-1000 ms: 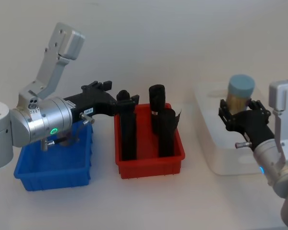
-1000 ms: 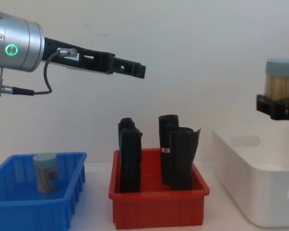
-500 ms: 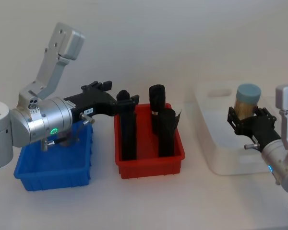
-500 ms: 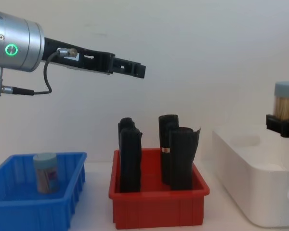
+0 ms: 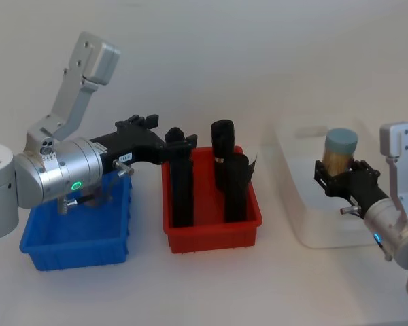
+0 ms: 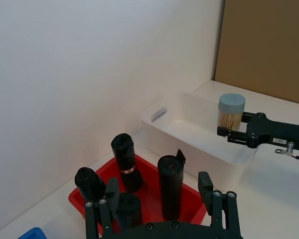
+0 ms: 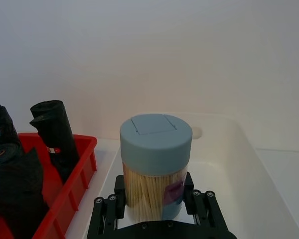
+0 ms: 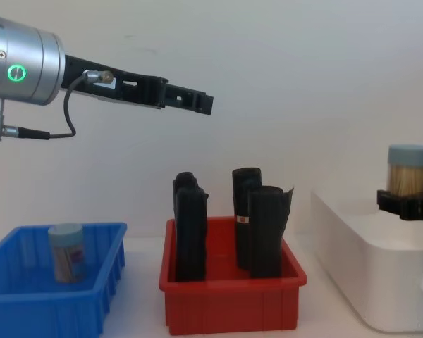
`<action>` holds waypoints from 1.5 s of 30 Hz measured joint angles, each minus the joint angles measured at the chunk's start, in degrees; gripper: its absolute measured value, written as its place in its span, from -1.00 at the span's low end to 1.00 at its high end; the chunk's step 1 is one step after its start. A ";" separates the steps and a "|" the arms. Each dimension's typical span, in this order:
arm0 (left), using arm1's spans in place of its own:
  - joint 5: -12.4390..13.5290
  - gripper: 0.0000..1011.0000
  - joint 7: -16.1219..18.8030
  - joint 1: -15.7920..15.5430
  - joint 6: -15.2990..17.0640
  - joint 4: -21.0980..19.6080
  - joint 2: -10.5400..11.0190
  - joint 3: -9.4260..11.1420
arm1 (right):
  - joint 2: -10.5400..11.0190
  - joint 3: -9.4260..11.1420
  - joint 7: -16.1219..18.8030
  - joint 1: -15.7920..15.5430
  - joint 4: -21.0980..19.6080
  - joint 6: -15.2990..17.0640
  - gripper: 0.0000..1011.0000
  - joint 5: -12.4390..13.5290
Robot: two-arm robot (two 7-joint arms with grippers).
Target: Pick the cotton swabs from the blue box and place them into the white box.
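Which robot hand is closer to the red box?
Left. The left gripper hovers open above the red bin's left side; the right gripper is farther off, over the white box, holding a cotton swabs tub.

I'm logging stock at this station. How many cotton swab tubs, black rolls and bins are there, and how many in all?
cotton swab tubs: 2 (one in the right gripper, one in the blue box)
black rolls: 4, all in the red bin
bins: 3 (blue box, red bin, white box)
Total: 9
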 joint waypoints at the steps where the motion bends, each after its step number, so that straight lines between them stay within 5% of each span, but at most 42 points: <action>1: 0.00 0.98 0.00 0.00 0.00 0.00 0.00 0.00 | -0.03 0.01 0.19 0.11 0.22 0.00 0.27 0.02; 13: 0.00 0.98 0.00 0.00 0.00 0.00 0.00 0.00 | -0.14 0.31 2.16 1.02 2.13 -0.50 0.96 0.57; 45: 0.00 0.98 0.00 0.00 0.00 0.00 0.00 0.00 | 1.13 1.46 0.13 -3.01 -4.82 -11.78 0.98 0.72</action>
